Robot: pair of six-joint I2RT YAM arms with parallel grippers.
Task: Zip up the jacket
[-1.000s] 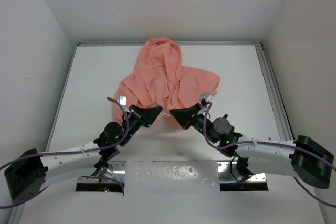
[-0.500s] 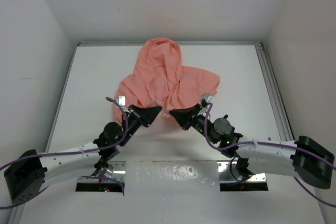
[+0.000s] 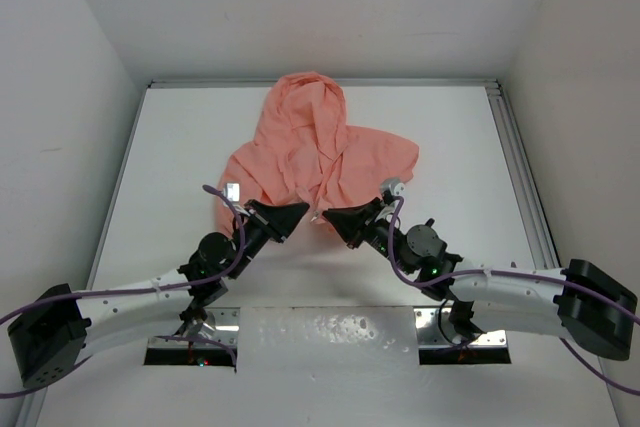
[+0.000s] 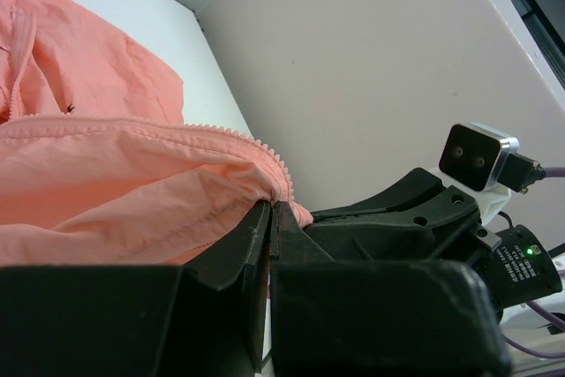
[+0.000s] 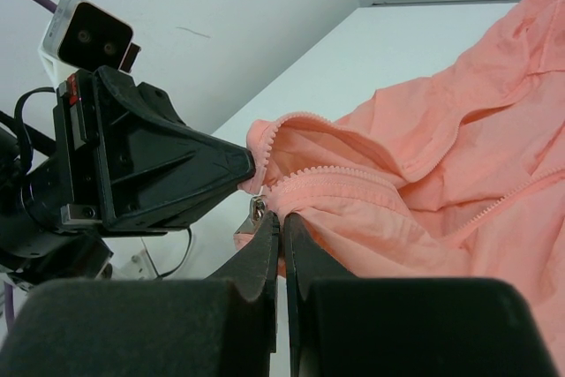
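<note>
At the near hem of the thin salmon-pink hooded jacket [image 3: 320,147], the black left gripper [image 3: 303,210] and right gripper [image 3: 330,215] each pinch its fabric; the zipper teeth [image 5: 340,174] lie apart, nothing zipped yet.

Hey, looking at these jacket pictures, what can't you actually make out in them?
- Right wrist view: whether the zipper's two sides are joined at the slider; the right hand half covers it.
- Left wrist view: the slider, behind a fold of the jacket and the left hand; the jacket runs off the left edge.
- Top view: the jacket's near hem, under both hands; slider too small.
</note>
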